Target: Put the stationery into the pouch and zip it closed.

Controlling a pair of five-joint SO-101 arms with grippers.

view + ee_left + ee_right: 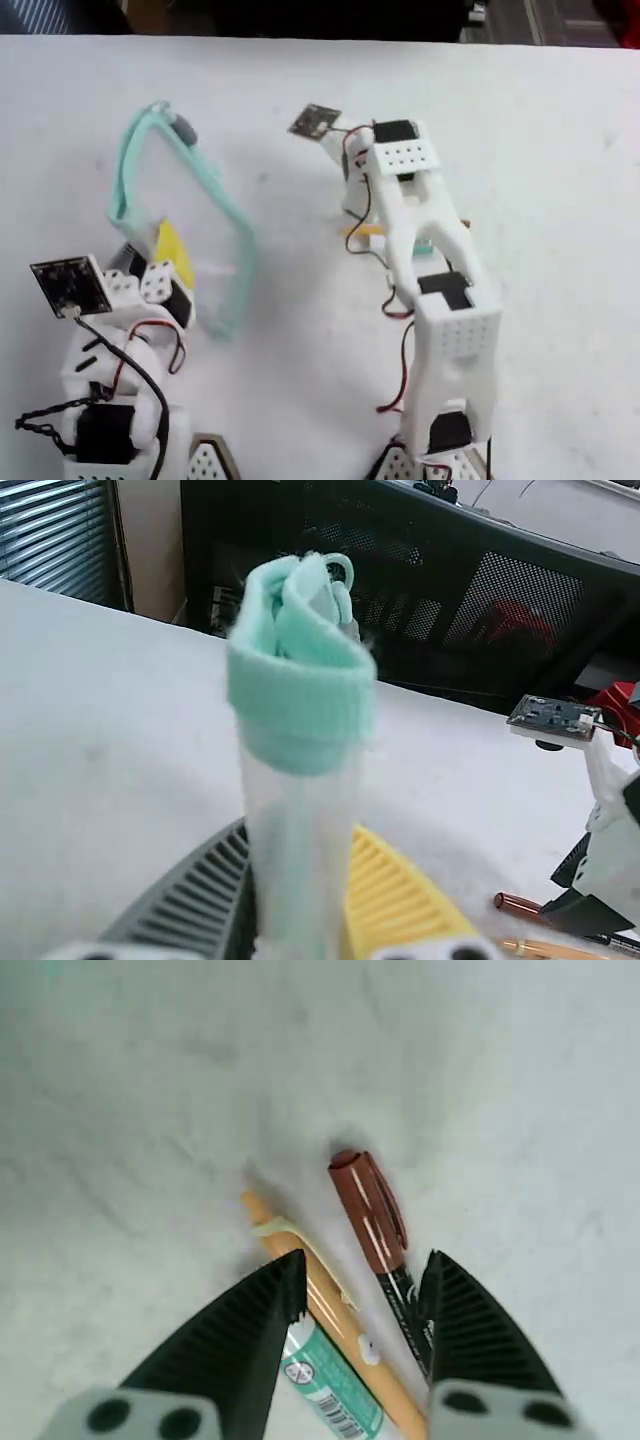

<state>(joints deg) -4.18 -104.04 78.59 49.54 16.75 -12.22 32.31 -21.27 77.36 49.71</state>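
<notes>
Judged barely begun; found nothing yet inside the pouch (180,205), so all of the filling and the zipping left to do; stood it on edge on the surface (540,150), toward the left arm's side and well apart from the stationery; clamped there by the left gripper (300,920), closed tight on the clear wall between a grey finger and a yellow one; made of soft see-through plastic edged in mint-green fabric, the trim bowed into a wide loop in the high view, which suggested an unzipped, gaping mouth, though could not tell for sure; folded over limply at the top end in the left wrist view, with a small grey tab near that end, perhaps the pull; looked floppy and likely to sag without support; over by the right arm, saw three pieces lying together on the surface: an orange pen (330,1305), a brown pen (368,1205) just beside it, and a green stick (330,1390) with a white label against the orange pen; hung the right gripper (360,1275) low above them, spread wide, jaws astride both pens, gripping nothing.
</notes>
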